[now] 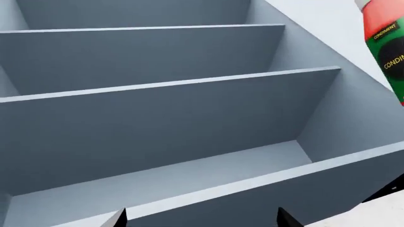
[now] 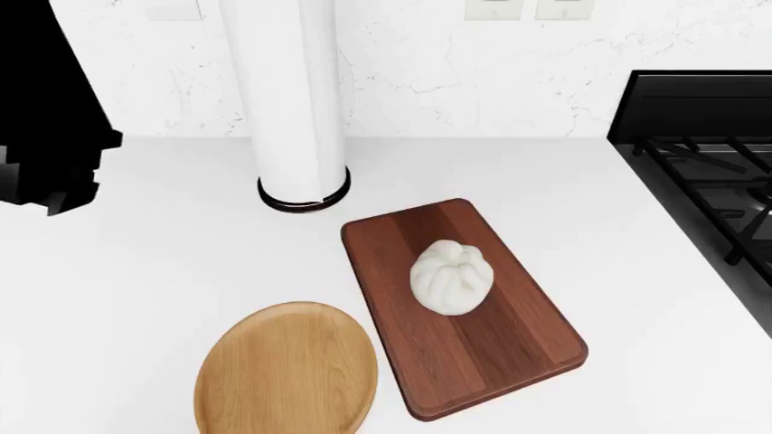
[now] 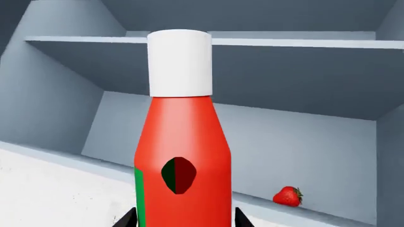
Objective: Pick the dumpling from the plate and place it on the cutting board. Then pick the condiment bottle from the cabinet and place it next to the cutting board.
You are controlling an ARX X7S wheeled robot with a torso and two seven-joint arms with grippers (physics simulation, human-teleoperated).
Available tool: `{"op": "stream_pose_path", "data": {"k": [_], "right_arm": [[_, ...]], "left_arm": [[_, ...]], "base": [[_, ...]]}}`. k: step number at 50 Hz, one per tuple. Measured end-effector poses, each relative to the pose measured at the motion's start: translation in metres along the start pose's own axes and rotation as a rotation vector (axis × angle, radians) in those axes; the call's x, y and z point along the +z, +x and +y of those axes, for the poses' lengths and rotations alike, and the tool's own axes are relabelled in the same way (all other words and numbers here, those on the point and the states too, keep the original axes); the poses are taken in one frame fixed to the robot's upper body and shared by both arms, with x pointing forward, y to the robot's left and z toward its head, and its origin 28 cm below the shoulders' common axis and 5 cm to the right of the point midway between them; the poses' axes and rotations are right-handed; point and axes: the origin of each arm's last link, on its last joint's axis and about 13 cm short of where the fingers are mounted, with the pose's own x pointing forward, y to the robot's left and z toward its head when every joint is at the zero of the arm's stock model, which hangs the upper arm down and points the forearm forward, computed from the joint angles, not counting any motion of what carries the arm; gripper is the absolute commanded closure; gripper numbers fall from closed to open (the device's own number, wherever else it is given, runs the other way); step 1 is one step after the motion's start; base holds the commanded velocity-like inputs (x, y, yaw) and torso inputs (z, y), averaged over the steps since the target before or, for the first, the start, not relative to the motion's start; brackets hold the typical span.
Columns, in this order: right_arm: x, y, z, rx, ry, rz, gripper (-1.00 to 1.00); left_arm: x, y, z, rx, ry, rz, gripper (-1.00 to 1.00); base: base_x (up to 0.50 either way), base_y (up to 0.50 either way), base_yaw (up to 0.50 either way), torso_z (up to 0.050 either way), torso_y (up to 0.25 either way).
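- The first half looks done: the one dumpling (image 2: pixel 453 278) lies on the one cutting board (image 2: pixel 465 307), and the single round plate (image 2: pixel 287 372) beside the board is bare.
- The step in hand, as I judge it, is carrying the condiment bottle (image 3: pixel 181 156) out of the cabinet (image 3: pixel 303 109).
- In the right wrist view the right end effector (image 3: pixel 183 220) is clenched on the bottle's lower body, a finger tip showing at each side; the bottle stands upright in front of the shelves.
- The left end effector (image 1: pixel 202 218) shows only two dark tips spread apart with nothing between them, so it is released; the same bottle appears at the edge of its view.
- Next the bottle should travel clear of the shelf edges and come down upright on the white surface (image 2: pixel 157 262) just beside the board, not on it.
- Count: one bottle, one strawberry (image 3: pixel 288 196) on a lower shelf, one tall white cylinder (image 2: pixel 299 99) behind the board.
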Motion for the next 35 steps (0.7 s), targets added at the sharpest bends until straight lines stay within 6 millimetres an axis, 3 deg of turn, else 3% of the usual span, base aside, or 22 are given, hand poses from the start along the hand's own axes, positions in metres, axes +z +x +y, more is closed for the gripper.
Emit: {"op": "stream_pose_path", "data": {"k": [27, 35], "right_arm": [[-0.095, -0.037, 0.012, -0.019, 0.065, 0.137, 1.00], [-0.115, -0.043, 0.012, -0.028, 0.074, 0.172, 1.00]], "left_arm": [[-0.002, 0.002, -0.002, -0.001, 0.016, -0.007, -1.00], [-0.003, 0.003, -0.002, -0.002, 0.021, -0.010, -1.00]], "base": [[0.01, 0.01, 0.00, 0.000, 0.000], [0.00, 0.01, 0.01, 0.000, 0.000]]}}
